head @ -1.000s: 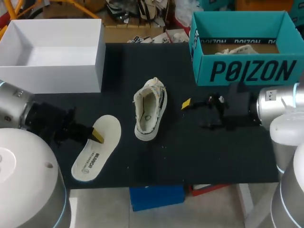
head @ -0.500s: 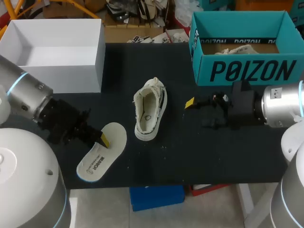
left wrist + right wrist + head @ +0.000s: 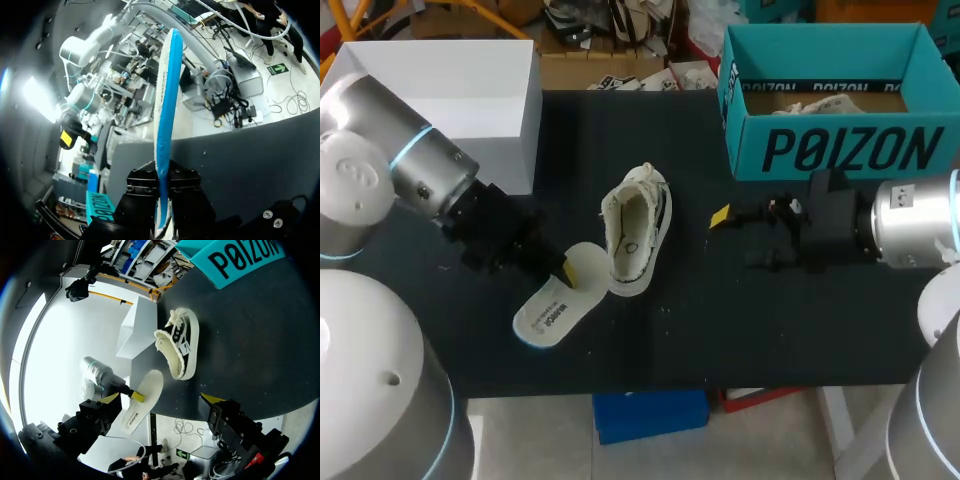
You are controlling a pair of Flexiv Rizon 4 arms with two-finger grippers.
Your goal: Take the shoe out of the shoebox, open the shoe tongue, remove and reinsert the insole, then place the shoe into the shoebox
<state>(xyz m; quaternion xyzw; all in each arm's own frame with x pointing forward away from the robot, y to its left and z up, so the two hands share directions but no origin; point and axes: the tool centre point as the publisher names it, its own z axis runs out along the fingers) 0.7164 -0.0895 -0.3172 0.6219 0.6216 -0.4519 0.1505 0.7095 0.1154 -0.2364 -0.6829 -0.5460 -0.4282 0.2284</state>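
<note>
2 boxes stand at the far corners of the black tabletop [image 3: 720,330]: a white box [image 3: 440,110] at the far left corner and the teal shoebox [image 3: 840,150] at the far right, open at the top, with something pale lying inside.

The shoe [image 3: 635,240] is out of the shoebox. It lies near the middle of the tabletop, sole down, opening up and toe toward the far edge, well apart from both boxes.

The left gripper [image 3: 565,275] comes in from the left edge and is clamped on the insole [image 3: 560,305]. In the left wrist view the insole [image 3: 165,100] runs edge-on between the 2 fingers, both pressed against it, its blue underside showing. The insole sits toward the front edge, its far end just beside the shoe's heel. Whether its near end rests on the tabletop I cannot tell.

The right gripper [image 3: 161,398] hangs over the right half of the tabletop, in front of the shoebox and pointing toward the shoe. Its 2 yellow-tipped fingers stand wide apart with nothing between them.
</note>
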